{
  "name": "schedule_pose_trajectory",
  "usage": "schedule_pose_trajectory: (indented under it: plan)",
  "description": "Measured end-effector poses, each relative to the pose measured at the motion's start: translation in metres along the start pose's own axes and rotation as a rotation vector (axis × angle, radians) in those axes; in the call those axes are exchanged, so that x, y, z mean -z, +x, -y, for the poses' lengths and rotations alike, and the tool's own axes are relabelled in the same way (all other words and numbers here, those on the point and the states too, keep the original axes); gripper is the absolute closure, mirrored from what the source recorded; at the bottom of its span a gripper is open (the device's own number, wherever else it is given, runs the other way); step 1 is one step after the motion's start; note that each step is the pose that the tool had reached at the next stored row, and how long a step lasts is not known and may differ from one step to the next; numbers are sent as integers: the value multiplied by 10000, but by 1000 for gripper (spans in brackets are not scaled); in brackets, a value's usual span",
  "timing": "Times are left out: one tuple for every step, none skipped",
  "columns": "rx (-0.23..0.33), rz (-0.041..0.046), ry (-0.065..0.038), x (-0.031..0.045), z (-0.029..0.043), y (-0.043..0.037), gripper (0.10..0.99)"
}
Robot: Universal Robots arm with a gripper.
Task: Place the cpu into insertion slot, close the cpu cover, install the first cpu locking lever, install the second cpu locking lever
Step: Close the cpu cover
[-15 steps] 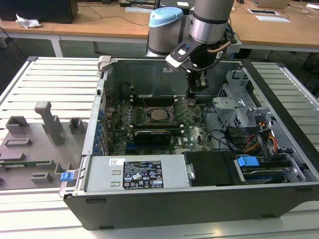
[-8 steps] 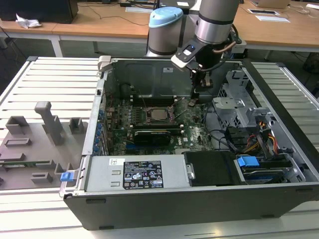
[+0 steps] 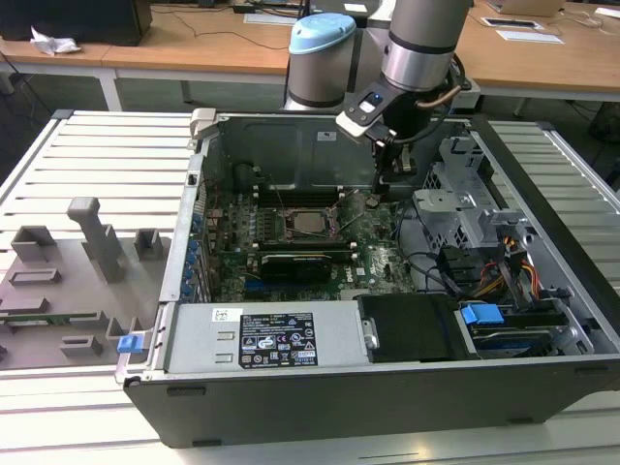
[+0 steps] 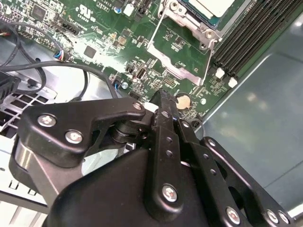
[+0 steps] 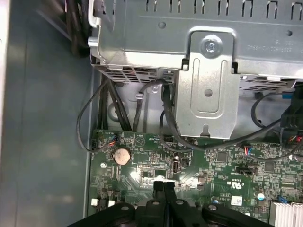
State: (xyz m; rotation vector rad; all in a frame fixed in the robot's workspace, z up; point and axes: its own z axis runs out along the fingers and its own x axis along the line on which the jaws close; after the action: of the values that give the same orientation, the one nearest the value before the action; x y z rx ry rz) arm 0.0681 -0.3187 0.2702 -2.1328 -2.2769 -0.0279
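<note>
The cpu [image 3: 310,222] is being seated flat in the insertion slot [image 3: 290,233] of the green motherboard [image 3: 376,258]. Its silver-grey metal top is being turned upward and its edges are being kept square with the socket frame. As it is a square chip, no long axis is being shown.

In the second wrist view the cpu cover [image 4: 176,67] is being held open. It is tilted up off the socket, on the side toward the gripper [image 4: 163,97]. Long black memory slots [image 4: 246,33] are being seen just beside the socket.

Toward the exterior view's right of the socket, the gripper is being held low over the board. Its fingers [image 5: 158,188] are being pressed together with nothing between them, near a coin cell battery [image 5: 122,155].

A black graphics card [image 3: 300,263] is being seen on the near side of the socket, inside the open computer case [image 3: 387,397].
</note>
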Motion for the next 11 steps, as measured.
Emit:
schedule_pose_trajectory:
  plan:
    - [0,0,0,-10,0,0,980]
    - [0,0,0,-21,0,-1,980]
    - [1,0,-1,-30,0,-1,980]
    - [2,1,-1,-41,1,-1,980]
    - [1,0,-2,-66,6,-2,980]
    - [2,0,-2,-83,11,-2,980]
    - [4,0,-2,-97,18,-2,980]
    - [8,0,-1,-109,38,-3,980]
    - [10,0,-1,-116,57,-3,980]
    - [10,1,-1,-121,80,-2,980]
    - [10,1,-1,-123,101,-1,980]
